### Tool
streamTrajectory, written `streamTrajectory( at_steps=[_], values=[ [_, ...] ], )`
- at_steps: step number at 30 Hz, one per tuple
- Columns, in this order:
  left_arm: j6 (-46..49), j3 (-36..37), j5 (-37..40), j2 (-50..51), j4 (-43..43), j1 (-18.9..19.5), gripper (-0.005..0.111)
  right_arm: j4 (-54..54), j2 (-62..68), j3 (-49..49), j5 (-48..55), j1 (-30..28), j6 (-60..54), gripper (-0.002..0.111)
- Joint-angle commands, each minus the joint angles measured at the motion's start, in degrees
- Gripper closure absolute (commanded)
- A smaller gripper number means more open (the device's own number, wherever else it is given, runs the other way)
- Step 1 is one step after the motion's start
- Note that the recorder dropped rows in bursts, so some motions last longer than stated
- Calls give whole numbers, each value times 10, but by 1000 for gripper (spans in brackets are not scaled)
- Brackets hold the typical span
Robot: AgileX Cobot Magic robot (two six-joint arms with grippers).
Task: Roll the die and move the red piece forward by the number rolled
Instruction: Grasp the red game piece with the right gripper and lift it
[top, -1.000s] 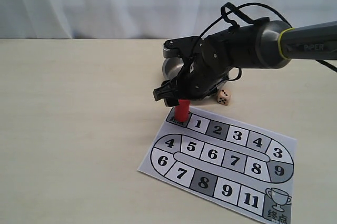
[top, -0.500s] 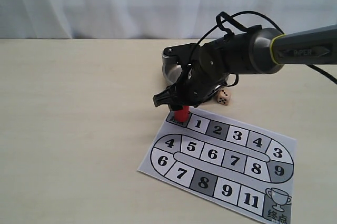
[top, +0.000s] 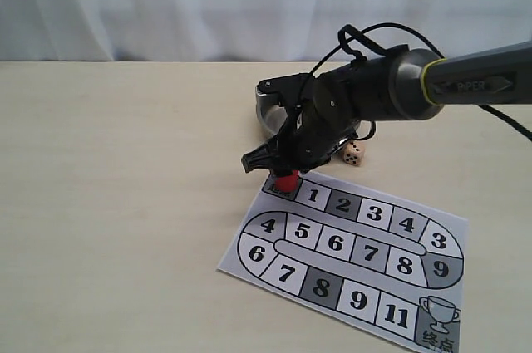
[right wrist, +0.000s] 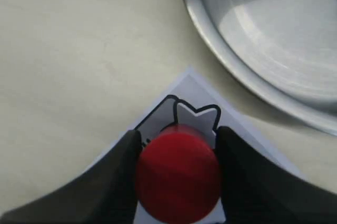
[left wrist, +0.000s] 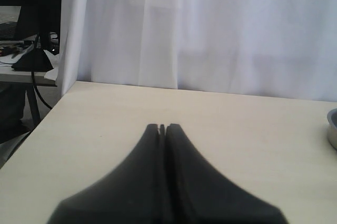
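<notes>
1. Dropped lower since a second ago: right gripper point(top: 283, 167), now hiding most of red piece point(top: 286, 182).
2. Sitting upright on the start square at the corner of the board point(top: 349, 245), right next to the 1. Not moved forward yet.
3. Clamped from both sides by the look of the wrist view, only as far apart as the piece is wide.
4. Die point(top: 353, 153) at rest on the table point(top: 125, 162), just off the board and beside the bowl point(top: 268, 108). Roll looks done; top face too small to read.
5. Still to do, best guess: lift, count squares, set down.
6. Nothing visible in the bowl, going by the part on show.
7. Left gripper point(left wrist: 162, 129) pressed closed, holding nothing, pointed over bare table.
</notes>
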Motion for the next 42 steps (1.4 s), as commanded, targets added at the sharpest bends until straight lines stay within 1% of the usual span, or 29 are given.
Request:
streamTrajectory(
  at_steps=[1, 6, 8, 11, 16, 20, 26, 31, 32, 35, 36, 42],
  values=[
    [-1, -4, -6, -1, -2, -5, 107, -5, -7, -3, -6, 1, -1, 104],
    [-1, -4, -6, -1, -2, -5, 107, -6, -35, -3, -1, 1, -37, 104],
    [-1, -4, -6, -1, -2, -5, 107, -8, -50, -3, 11, 0, -37, 104],
    [-1, -4, -6, -1, -2, -5, 107, -38, -69, -3, 34, 0, -37, 104],
    [-1, -4, -7, -1, -2, -5, 107, -55, -74, -2, 74, 0, -42, 104],
    [-1, -4, -7, -1, -2, -5, 107, -73, -74, 6, 73, 0, -46, 104],
    [-1, -4, -7, -1, -2, -5, 107, -96, -74, 41, 40, -1, -46, 104],
    [-1, -4, -7, -1, -2, -5, 107, -78, -74, 41, 47, -17, -26, 104],
    [-1, -4, -7, -1, -2, -5, 107, -52, -74, 41, 43, -21, -27, 104],
    [-1, -4, -5, -1, -2, -5, 107, -29, -74, 65, -10, -21, -28, 104],
    [-1, -4, -5, -1, -2, -5, 107, -29, -74, 82, -37, -21, -28, 104],
    [-1, -4, -5, -1, -2, -5, 107, -33, -74, 137, -105, -21, -27, 104]
  ],
)
